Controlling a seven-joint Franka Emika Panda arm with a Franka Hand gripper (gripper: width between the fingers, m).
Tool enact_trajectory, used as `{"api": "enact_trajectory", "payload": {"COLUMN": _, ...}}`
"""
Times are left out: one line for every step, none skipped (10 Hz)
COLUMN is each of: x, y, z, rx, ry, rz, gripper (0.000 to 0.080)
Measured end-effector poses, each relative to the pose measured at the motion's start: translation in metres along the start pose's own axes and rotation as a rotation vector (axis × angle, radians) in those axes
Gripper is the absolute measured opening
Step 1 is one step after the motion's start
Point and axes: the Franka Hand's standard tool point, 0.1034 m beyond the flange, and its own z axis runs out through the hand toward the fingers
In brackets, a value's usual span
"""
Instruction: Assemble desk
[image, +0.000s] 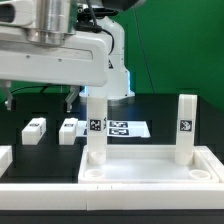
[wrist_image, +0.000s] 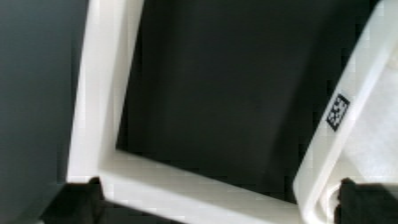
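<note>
The desk's white rimmed tabletop panel lies at the front of the table. Two square legs stand upright in its back corners: one at the exterior view's left, one at its right, both tagged. Two more loose legs lie on the black table behind. In the wrist view my gripper is open, its dark fingertips wide apart above the panel's rim, with the panel's tagged side beside one finger. Nothing is held. In the exterior view the arm shows, up high, with my open fingers at the left.
The marker board lies flat behind the panel, between the two standing legs. A low white border rail runs along the exterior view's bottom edge. A green curtain closes off the back.
</note>
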Motion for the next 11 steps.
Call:
{"api": "enact_trajectory", "payload": {"x": -0.01, "y": 0.007, "z": 0.006, "rx": 0.032, "ry": -0.002, "rz": 0.073, "gripper": 0.0649}}
{"api": "enact_trajectory", "payload": {"x": -0.018, "y": 0.011, "z": 0.012, "rx": 0.062, "ry": -0.016, "rz": 0.142, "gripper": 0.0649}}
{"api": "enact_trajectory", "payload": {"x": -0.023, "y": 0.011, "z": 0.019, "rx": 0.085, "ry": -0.022, "rz": 0.251, "gripper": 0.0649}}
{"api": "enact_trajectory", "payload": {"x": -0.029, "y": 0.009, "z": 0.025, "rx": 0.1, "ry": -0.037, "rz": 0.335, "gripper": 0.0649}}
{"api": "enact_trajectory", "payload": {"x": -0.035, "y": 0.007, "z": 0.027, "rx": 0.117, "ry": -0.062, "rz": 0.4, "gripper": 0.0649}}
{"api": "enact_trajectory", "payload": {"x": -0.034, "y": 0.006, "z": 0.027, "rx": 0.114, "ry": -0.062, "rz": 0.46, "gripper": 0.0649}}
{"api": "enact_trajectory", "payload": {"x": -0.034, "y": 0.006, "z": 0.027, "rx": 0.113, "ry": -0.065, "rz": 0.493, "gripper": 0.0649}}
{"api": "enact_trajectory", "payload": {"x": -0.033, "y": 0.005, "z": 0.027, "rx": 0.111, "ry": -0.069, "rz": 0.573, "gripper": 0.0649}}
{"api": "enact_trajectory", "payload": {"x": -0.037, "y": 0.007, "z": 0.026, "rx": 0.123, "ry": -0.082, "rz": 0.598, "gripper": 0.0649}}
{"api": "enact_trajectory", "payload": {"x": -0.046, "y": 0.018, "z": 0.025, "rx": 0.154, "ry": -0.107, "rz": 0.6, "gripper": 0.0649}}
{"api": "enact_trajectory", "payload": {"x": -0.054, "y": 0.028, "z": 0.025, "rx": 0.165, "ry": -0.113, "rz": 0.551, "gripper": 0.0649}}
